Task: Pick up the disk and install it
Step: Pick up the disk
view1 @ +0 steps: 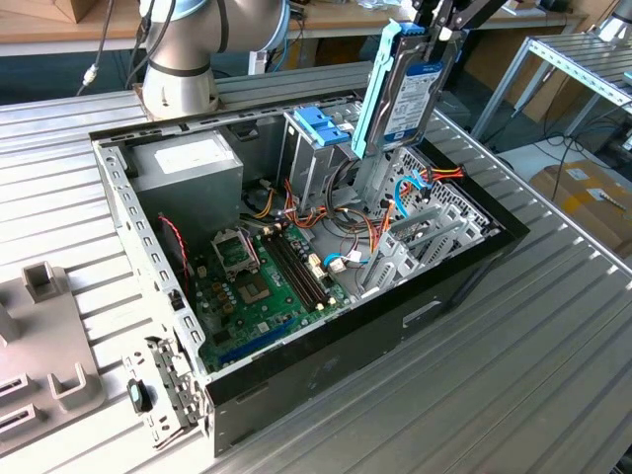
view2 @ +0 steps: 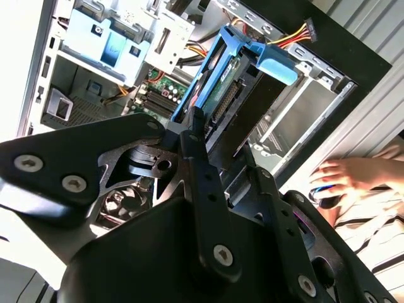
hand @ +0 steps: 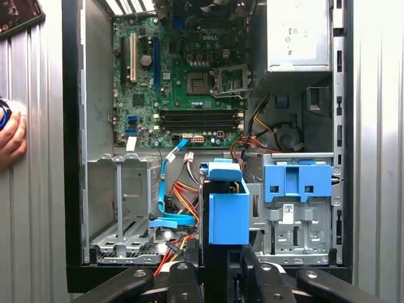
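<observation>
Disk, grey metal hard drive in light-blue plastic rails, upright above black computer case; end effector clamped on its top. Likely stiff, hefty, shock-sensitive; hold by rails.

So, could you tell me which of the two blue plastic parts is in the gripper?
The light-blue carrier framing the disk, clamped upright by the gripper. The other, a blue latch, sits untouched atop the metal drive cage.
</observation>
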Action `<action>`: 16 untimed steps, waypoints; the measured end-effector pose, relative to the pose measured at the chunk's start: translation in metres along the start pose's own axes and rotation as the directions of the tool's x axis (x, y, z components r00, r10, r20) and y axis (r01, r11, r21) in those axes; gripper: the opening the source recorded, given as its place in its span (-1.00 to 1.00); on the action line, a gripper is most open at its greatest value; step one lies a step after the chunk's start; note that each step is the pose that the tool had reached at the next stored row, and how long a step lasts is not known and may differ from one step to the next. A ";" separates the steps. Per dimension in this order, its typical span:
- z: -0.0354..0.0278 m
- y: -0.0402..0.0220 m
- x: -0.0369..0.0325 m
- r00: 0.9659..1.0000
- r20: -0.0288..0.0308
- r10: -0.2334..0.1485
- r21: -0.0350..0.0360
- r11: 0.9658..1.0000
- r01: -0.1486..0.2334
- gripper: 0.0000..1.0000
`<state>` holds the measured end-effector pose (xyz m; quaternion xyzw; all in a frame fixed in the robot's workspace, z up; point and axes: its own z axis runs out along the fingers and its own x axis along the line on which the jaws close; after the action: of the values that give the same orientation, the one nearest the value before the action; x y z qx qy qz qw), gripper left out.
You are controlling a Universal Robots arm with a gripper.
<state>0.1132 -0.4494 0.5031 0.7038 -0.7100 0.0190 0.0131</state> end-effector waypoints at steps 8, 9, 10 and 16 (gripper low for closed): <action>0.0001 -0.0002 0.0031 1.000 0.000 0.000 0.000 1.000 0.000 -0.30; 0.0001 -0.0002 0.0041 1.000 0.000 0.000 0.000 1.000 0.000 -0.30; 0.0002 -0.0002 0.0053 1.000 0.000 0.000 0.000 1.000 0.000 -0.30; 0.0008 -0.0009 0.0194 1.000 0.000 0.000 0.000 1.000 0.000 -0.30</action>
<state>0.1140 -0.4688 0.5032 0.7038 -0.7100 0.0189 0.0131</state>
